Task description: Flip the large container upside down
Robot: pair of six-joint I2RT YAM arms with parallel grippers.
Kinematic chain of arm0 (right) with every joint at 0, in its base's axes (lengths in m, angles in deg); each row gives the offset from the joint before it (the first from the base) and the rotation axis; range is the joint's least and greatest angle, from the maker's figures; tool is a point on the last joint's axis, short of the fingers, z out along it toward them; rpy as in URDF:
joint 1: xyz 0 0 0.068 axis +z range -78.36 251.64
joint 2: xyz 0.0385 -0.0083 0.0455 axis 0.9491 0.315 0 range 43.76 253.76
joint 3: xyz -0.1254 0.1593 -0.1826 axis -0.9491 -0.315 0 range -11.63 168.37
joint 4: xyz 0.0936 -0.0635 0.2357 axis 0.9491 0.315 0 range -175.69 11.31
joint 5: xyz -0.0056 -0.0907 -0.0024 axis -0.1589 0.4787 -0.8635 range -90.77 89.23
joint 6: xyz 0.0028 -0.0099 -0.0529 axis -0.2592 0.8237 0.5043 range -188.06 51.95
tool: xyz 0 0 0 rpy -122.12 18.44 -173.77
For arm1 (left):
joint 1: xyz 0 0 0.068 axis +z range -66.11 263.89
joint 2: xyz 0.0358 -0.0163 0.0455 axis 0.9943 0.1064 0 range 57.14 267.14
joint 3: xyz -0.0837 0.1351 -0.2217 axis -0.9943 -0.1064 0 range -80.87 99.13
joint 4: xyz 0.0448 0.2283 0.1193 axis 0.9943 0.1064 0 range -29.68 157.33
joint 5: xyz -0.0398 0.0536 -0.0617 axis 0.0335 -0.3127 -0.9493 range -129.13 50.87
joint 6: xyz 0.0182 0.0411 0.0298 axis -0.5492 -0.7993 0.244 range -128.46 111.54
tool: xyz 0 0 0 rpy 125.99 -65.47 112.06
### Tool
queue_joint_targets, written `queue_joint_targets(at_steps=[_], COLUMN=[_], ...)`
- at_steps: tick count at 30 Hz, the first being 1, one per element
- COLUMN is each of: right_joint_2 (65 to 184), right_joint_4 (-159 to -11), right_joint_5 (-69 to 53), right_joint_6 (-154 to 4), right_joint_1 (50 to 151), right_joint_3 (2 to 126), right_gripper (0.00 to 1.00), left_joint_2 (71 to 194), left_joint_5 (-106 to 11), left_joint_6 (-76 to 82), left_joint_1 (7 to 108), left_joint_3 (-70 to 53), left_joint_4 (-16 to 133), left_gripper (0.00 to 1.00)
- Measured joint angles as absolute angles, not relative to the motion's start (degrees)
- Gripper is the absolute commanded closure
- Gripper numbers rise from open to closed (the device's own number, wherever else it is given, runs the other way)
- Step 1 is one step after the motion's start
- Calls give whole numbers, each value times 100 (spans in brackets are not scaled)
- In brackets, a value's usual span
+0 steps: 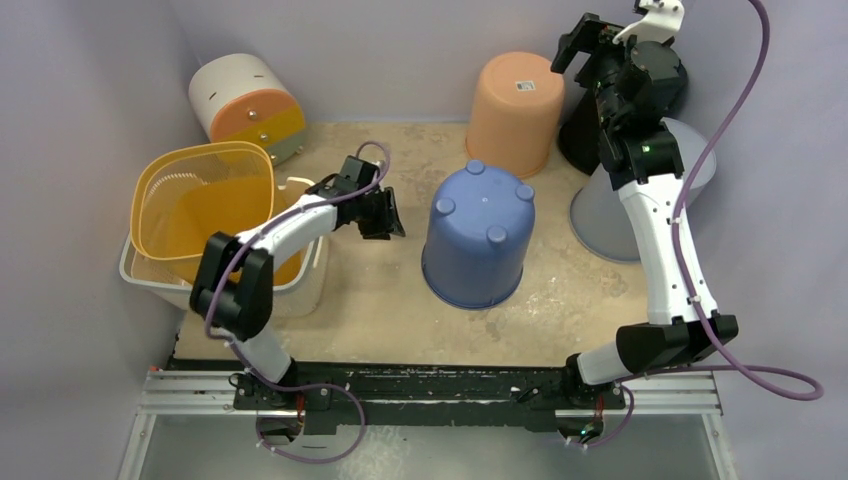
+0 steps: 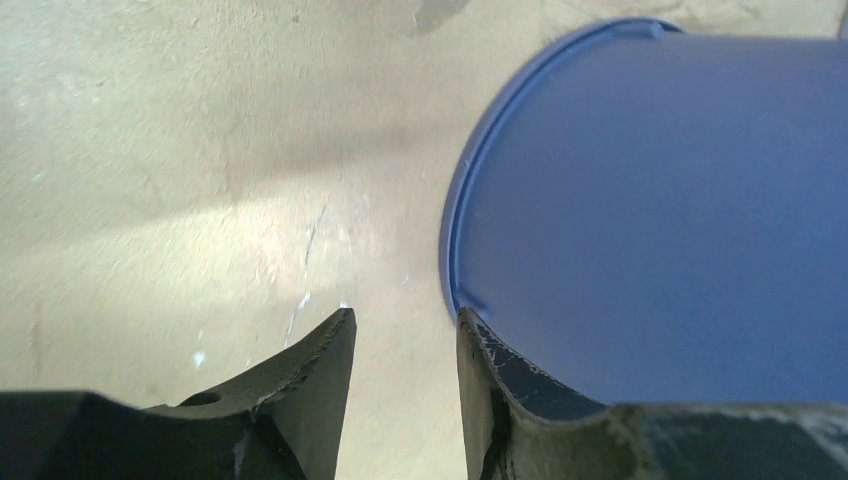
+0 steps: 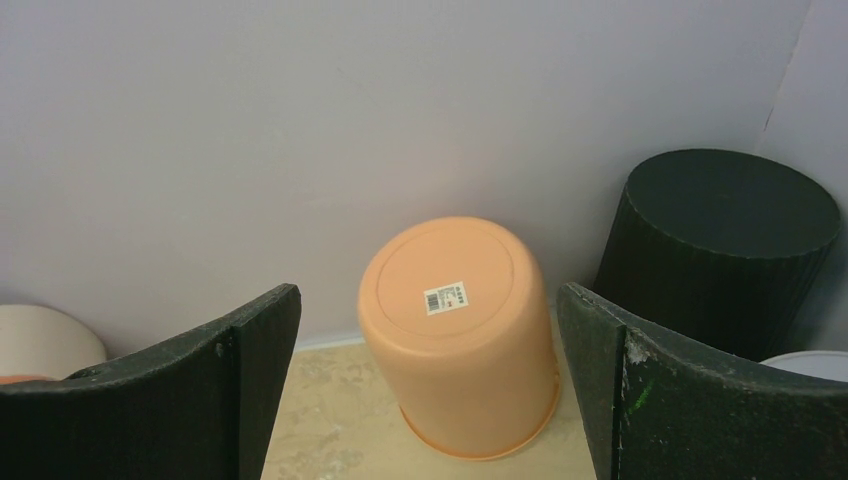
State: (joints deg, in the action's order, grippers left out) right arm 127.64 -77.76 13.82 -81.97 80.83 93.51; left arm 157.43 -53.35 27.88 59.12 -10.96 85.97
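The large blue container stands upside down in the middle of the table, with its footed base up and its rim on the surface. In the left wrist view its side wall fills the right half. My left gripper is just left of it, low over the table, open and empty. Its right finger is close to the container's rim, and I see bare table between the jaws. My right gripper is raised high at the back right. It is wide open and empty.
An orange bucket stands upside down at the back, also in the right wrist view. A black container and a grey one are at the back right. A yellow basket sits in a white bin on the left. A white-and-orange drum is at the back left.
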Motion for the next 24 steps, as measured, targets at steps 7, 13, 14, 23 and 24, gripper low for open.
queue_joint_targets(at_steps=[7, 13, 14, 23, 24], right_joint_2=[12841, 13157, 13168, 13171, 13173], right_joint_4=[-7698, -7418, -7409, -7221, -7199], right_joint_5=[1154, 931, 894, 866, 868], right_joint_6=[-8240, -8297, -8304, -8321, -8323], right_joint_1=[8083, 8083, 8083, 8083, 8078], right_joint_3=[9399, 9806, 9815, 9902, 9946], right_gripper=[0, 0, 0, 0, 0], left_joint_2=[14814, 15391, 15456, 16337, 16488], left_joint_5=[-5525, -5809, -5825, -6266, -6292], left_joint_6=[2580, 2462, 2394, 2340, 2344], left_joint_1=[5870, 5348, 5254, 4773, 4698], left_joint_3=[-1736, -1446, -1367, -403, -231], left_joint_4=[8296, 8093, 8097, 7642, 7601], left_gripper=[59, 58, 58, 58, 58])
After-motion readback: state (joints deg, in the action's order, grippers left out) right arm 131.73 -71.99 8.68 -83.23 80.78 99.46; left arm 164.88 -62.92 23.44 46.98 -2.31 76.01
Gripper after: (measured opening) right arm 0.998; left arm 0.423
